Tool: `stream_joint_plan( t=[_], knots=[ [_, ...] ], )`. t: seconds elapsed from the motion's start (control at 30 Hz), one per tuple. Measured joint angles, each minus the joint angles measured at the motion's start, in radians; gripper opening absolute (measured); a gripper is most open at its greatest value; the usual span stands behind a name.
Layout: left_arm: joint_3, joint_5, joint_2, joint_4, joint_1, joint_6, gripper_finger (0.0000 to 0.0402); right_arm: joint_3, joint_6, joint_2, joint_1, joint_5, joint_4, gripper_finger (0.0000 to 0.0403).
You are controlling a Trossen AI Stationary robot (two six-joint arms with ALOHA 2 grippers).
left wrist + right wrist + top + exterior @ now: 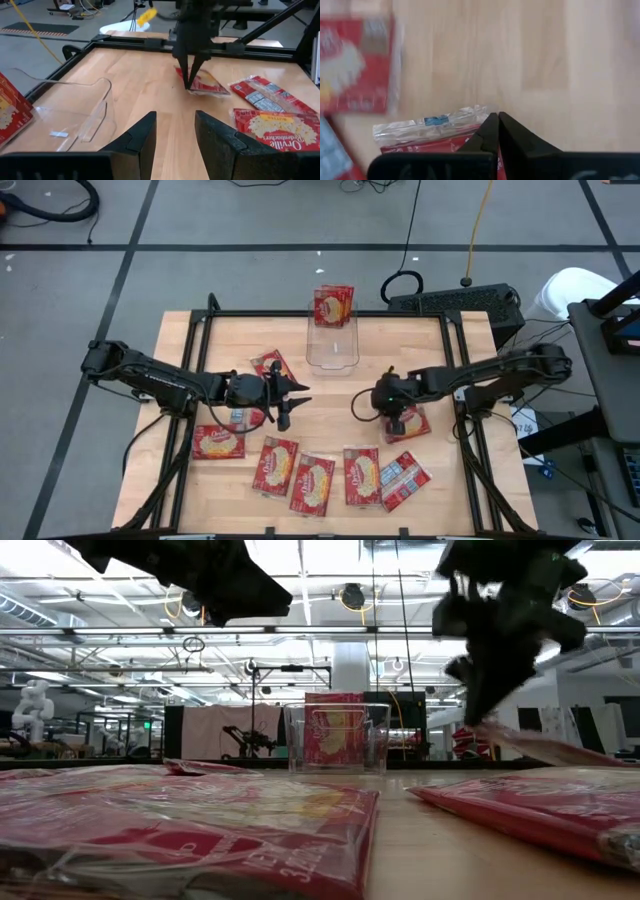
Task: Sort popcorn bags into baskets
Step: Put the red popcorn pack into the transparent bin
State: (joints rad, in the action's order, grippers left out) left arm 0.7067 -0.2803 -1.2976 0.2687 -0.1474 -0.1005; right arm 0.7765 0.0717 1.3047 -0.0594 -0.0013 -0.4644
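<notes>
My left gripper (288, 402) hovers half-open and empty above the table's (340, 395) middle, beside a popcorn bag (271, 366). The clear basket (332, 340) sits at the far edge. My right gripper (397, 423) pinches a bag's (410, 423) crimped edge.

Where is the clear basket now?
In the high view, the clear basket sits at the table's far middle edge, popcorn bags inside it, apart from both grippers.
</notes>
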Motion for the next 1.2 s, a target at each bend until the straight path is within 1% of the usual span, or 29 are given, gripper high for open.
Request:
stream_joint_plan(
  t=[0.1, 0.2, 0.33, 0.5, 0.6, 0.67, 0.8, 0.93, 1.03, 1.13, 1.2],
  knots=[
    [0.0, 0.007, -0.011, 0.008, -0.004, 0.012, 0.0142, 0.0, -0.002, -0.044, -0.029, 0.082, 0.092, 0.0],
    [0.0, 0.017, -0.033, 0.021, -0.018, 0.024, 0.0156, 0.0, -0.008, -0.067, -0.057, 0.182, 0.2, 0.0],
    [0.0, 0.018, -0.096, 0.129, -0.023, -0.013, 0.0199, 0.0, -0.017, -0.069, -0.09, 0.335, 0.308, 0.0],
    [0.001, 0.015, -0.193, 0.333, -0.015, -0.131, 0.0264, 0.0, -0.024, -0.038, -0.121, 0.483, 0.401, 0.0],
    [0.003, 0.014, -0.258, 0.435, -0.007, -0.189, 0.03, 0.0, -0.041, -0.013, -0.133, 0.527, 0.471, 0.0],
    [0.008, 0.017, -0.301, 0.493, -0.006, -0.199, 0.0321, 0.0, -0.052, 0.004, -0.134, 0.531, 0.511, 0.0],
    [0.045, 0.021, -0.381, 0.519, -0.013, -0.22, 0.0349, 0.0, -0.075, 0.032, -0.134, 0.56, 0.602, 0.0],
    [0.104, 0.008, -0.447, 0.523, -0.01, -0.229, 0.0353, 0.0, -0.112, 0.049, -0.135, 0.581, 0.671, 0.0],
    [0.143, -0.03, -0.482, 0.511, -0.001, -0.258, 0.0341, 0.0, -0.136, 0.048, -0.135, 0.581, 0.703, 0.0],
    [0.166, -0.034, -0.496, 0.503, 0.015, -0.276, 0.0312, 0.0, -0.141, 0.048, -0.135, 0.582, 0.702, 0.0],
    [0.171, -0.035, -0.496, 0.487, 0.027, -0.276, 0.0278, 0.0, -0.146, 0.048, -0.135, 0.582, 0.702, 0.0]
  ],
)
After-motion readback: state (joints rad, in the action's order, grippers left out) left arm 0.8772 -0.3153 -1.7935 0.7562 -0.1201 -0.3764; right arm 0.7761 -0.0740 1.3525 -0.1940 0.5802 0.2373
